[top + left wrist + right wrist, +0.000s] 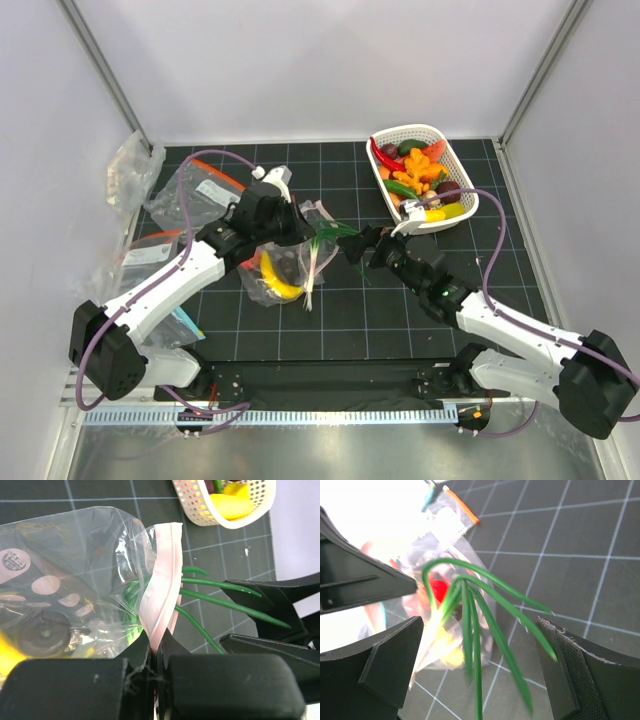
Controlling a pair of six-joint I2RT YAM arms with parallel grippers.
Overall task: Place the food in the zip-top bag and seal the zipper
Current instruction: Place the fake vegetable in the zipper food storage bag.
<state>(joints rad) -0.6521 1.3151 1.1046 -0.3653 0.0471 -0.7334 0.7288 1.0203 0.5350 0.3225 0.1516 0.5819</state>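
A dark gridded mat covers the bench (400, 330) between white walls. The bag (275, 270) hangs from the left tool (156, 650), which is clamped shut on the zipper (162, 580) at the bag's mouth. A banana (280, 285) sits inside the bag. Green leaves (470, 610) poke out of its mouth. Just right of the bag, the right tool (482, 665) stands wide open around them, gripping nothing. The basket (405, 131), further right of the bag, holds more food. We judge the step to be tucking the leaves in. We should hold the pinch firm and nudge the leaves fully past the strip without dragging the floppy bag, or the seal may jam.
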